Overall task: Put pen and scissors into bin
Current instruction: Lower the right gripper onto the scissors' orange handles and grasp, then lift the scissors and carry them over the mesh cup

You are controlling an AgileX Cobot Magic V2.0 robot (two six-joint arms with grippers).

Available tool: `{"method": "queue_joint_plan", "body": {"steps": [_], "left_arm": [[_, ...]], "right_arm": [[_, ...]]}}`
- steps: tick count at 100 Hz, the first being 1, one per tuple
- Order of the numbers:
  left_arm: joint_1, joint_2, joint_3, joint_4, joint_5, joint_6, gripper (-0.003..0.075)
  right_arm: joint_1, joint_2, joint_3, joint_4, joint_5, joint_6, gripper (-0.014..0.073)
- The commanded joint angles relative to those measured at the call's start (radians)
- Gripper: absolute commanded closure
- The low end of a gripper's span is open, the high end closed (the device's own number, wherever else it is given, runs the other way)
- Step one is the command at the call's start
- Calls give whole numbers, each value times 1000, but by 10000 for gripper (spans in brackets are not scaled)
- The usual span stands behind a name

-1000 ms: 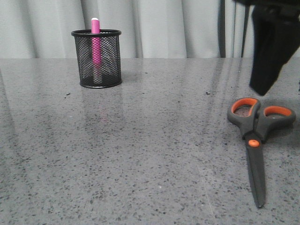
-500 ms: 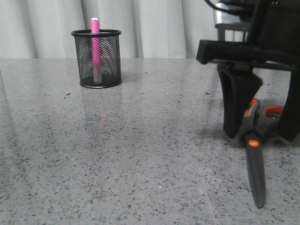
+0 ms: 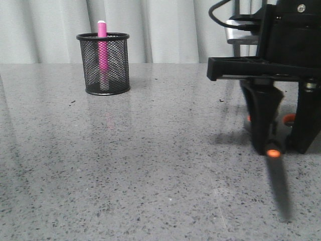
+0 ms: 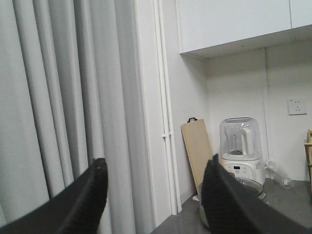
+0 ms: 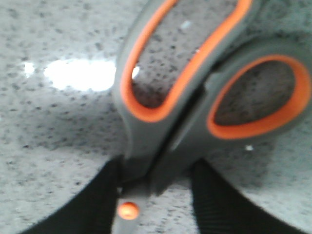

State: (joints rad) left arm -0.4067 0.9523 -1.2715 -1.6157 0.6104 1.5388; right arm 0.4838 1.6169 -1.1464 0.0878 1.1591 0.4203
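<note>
The pink pen [image 3: 102, 50] stands upright in the black mesh bin [image 3: 118, 65] at the back left. The dark grey scissors [image 3: 278, 193] lie flat at the front right, blade towards me; only the orange pivot dot and the blurred blade show below the arm. My right gripper [image 3: 283, 149] is down on the table, open, its fingers either side of the scissors just behind the pivot. In the right wrist view the gripper [image 5: 156, 165] straddles the scissors [image 5: 146, 122] below the orange-lined loops. My left gripper [image 4: 156, 163] is open and empty, raised and aimed at a curtain.
The table top [image 3: 150, 165] is grey speckled stone. A pale curtain [image 3: 165, 30] hangs behind it. The left wrist view shows a wooden board [image 4: 197, 151] and a blender [image 4: 241, 151] off to the side.
My right gripper has come down from the upper right onto the scissors and now straddles them at the pivot. The pen and bin have not moved.
</note>
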Motion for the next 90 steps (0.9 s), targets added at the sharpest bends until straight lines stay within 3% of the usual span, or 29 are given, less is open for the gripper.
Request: {"method": "queue_joint_plan", "body": {"steps": [1, 10, 29, 59, 72, 90], "left_arm": [[-9, -23, -24, -21, 3, -8, 332], [-9, -39, -24, 5, 3, -8, 332], [-9, -78, -22, 61, 3, -8, 332], [-9, -117, -22, 74, -24, -8, 333], [-9, -117, -20, 89, -46, -8, 333], [-9, -117, -20, 122, -55, -8, 333]], "right_arm": [[1, 67, 22, -23, -150, -15, 483], [1, 72, 22, -82, -171, -17, 673], [1, 29, -94, -150, -272, -32, 664], [74, 13, -616, -201, -487, -133, 662], [92, 73, -746, -201, -703, -208, 662], [101, 168, -751, -201, -961, -227, 670]]}}
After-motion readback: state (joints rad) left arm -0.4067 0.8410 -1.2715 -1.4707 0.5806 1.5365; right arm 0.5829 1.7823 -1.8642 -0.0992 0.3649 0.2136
